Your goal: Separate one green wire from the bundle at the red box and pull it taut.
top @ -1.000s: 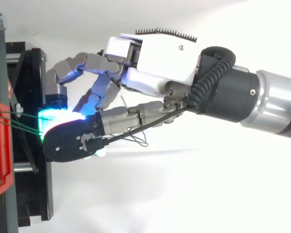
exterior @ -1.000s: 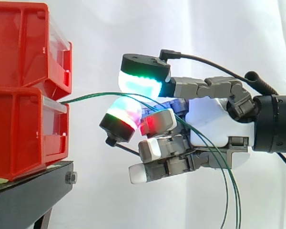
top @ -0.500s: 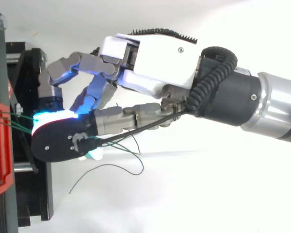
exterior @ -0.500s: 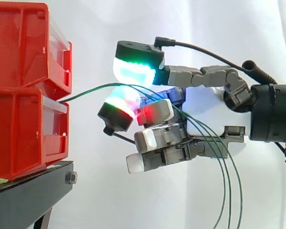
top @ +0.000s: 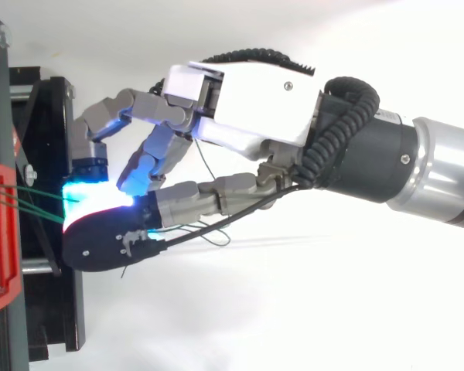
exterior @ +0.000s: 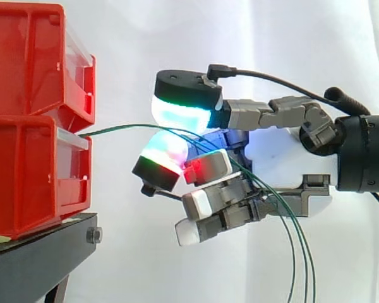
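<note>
Several green wires [exterior: 123, 128] are caught in the hand [exterior: 290, 161] I'm driving. Its fingers are curled round them, thumb pad [exterior: 180, 110] above and a finger pad [exterior: 164, 151] below, with the strands passing between. In front of the palm I see the wires hanging down loose. To the left they arc, a little slack, to the top front edge of the lower red bin [exterior: 31, 177], beneath the upper red bin [exterior: 25, 57], on the black stand [exterior: 38, 259].

Lower ends of green wires [exterior: 114, 130] off-frame
</note>
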{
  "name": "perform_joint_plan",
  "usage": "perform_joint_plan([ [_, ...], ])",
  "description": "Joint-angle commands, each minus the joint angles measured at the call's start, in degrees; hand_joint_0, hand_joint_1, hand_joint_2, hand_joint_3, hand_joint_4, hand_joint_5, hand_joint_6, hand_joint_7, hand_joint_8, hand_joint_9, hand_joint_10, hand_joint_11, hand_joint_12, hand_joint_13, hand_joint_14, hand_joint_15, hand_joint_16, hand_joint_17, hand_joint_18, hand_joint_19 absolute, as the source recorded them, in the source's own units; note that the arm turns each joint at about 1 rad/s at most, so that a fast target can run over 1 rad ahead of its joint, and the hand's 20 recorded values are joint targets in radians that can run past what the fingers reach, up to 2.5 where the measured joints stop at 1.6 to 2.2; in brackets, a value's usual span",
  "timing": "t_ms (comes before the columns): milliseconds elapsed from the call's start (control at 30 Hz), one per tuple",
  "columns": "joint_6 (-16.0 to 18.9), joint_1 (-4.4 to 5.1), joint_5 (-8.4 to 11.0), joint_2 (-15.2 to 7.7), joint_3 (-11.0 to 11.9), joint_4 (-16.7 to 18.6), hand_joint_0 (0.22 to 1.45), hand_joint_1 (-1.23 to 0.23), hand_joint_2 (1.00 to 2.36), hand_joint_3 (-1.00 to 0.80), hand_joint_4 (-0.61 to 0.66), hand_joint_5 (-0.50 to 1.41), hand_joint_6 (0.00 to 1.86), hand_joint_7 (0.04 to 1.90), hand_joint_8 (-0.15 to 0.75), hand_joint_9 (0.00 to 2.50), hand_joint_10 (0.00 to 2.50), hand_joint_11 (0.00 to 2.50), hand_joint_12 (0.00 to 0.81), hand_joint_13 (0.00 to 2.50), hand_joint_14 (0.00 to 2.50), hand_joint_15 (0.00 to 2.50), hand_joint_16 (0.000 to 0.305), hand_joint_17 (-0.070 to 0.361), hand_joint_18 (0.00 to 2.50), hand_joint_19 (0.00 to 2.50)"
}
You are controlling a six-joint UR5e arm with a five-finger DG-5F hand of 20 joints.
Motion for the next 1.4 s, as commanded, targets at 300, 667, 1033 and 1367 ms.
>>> perform_joint_plan([
  [300,0.14,0.46,2.02,0.07,0.16,-0.62,0.69,-0.88,1.01,-0.37,0.12,-0.19,0.88,1.16,0.330,1.18,0.02,1.20,0.386,1.09,0.03,0.71,0.053,0.120,0.85,0.51],
  [667,0.23,0.72,2.37,0.07,1.91,-2.90,0.57,-0.81,1.00,-0.50,0.19,-0.17,0.87,1.16,0.333,1.23,0.02,1.15,0.388,1.10,0.03,0.71,0.055,0.123,0.87,0.54],
  [1033,0.32,0.72,2.19,1.04,3.06,-6.60,0.72,-0.95,1.00,-0.50,0.16,-0.19,0.87,1.15,0.295,1.09,0.02,1.13,0.374,1.00,0.02,0.70,0.054,0.121,0.81,0.49],
  [1367,0.40,0.46,2.10,1.56,3.06,-8.79,0.60,-1.00,1.00,-0.50,0.10,-0.18,0.87,1.10,0.277,1.10,0.02,1.11,0.372,0.88,0.02,0.61,0.052,0.116,0.76,0.47],
])
